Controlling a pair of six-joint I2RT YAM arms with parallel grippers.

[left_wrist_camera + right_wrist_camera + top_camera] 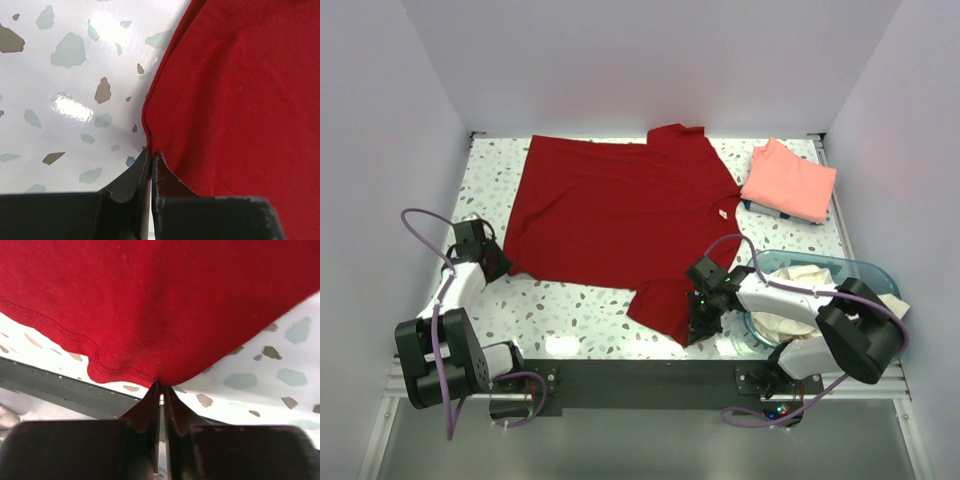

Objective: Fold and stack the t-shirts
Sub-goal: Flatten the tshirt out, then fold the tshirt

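Observation:
The large dark red t-shirt [610,215] lies spread flat across the middle of the table, with its white neck label [718,213] toward the right. My left gripper [504,268] is shut on the shirt's near-left hem corner; in the left wrist view the jaws [151,152] pinch the red edge [235,100]. My right gripper [698,325] is shut on the near sleeve; in the right wrist view it [161,385] grips the stitched hem [165,300], which is lifted a little. A folded salmon-pink t-shirt [788,180] lies at the back right. Cream-white shirts [802,283] sit in the basket.
The translucent teal basket [868,268] stands at the near right, beside my right arm. Something white and blue peeks out from under the pink shirt [760,208]. White walls enclose the speckled table [570,310] on three sides. A dark rail [640,375] runs along the near edge.

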